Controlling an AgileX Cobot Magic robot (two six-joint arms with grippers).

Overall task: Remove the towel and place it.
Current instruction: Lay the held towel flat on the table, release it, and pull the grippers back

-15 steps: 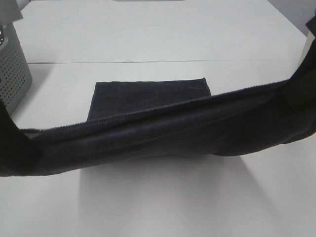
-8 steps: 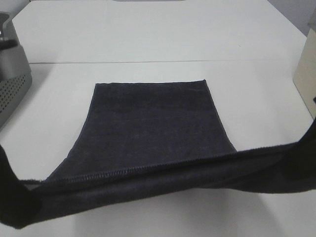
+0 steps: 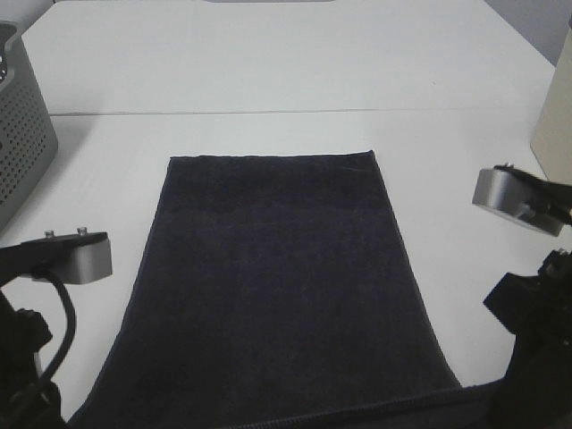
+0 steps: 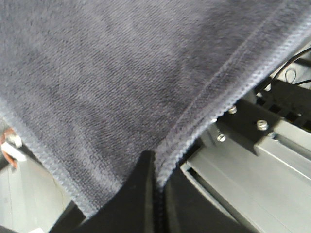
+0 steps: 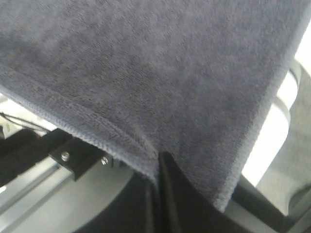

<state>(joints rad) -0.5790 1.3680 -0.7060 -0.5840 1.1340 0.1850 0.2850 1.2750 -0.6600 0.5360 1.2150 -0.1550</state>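
While its two near corners are pinched, the towel (image 3: 277,286) counts as only partly laid out and not let go.

- **Position:** centre of the overhead frame, flat on the white table (image 3: 268,63) at its far end and held up in the air at its near end, running from mid-frame down to the bottom edge.
- **Left gripper (image 4: 154,170):** fingers closed tight on the hem at one near corner, cloth fanning away from the tips.
- **Right gripper (image 5: 158,167):** likewise clamped narrow on the other near corner.
- **Done, by my reading:** towel is out of the basket (image 3: 22,134) and spread.
- **Left to do:** lower the near end, release both corners and draw the arms clear.
- **Edges:** far hem straight and flat. Side hems straight, no folds showing. Near hem sits at the bottom of the frame, seemingly at or past the table front, with metal framing showing beneath it in both wrist views.
- **Room:** bare table on both sides and beyond the far hem. The basket is in the upper left, well apart. A pale upright object (image 3: 556,116) at the right edge is also well apart.
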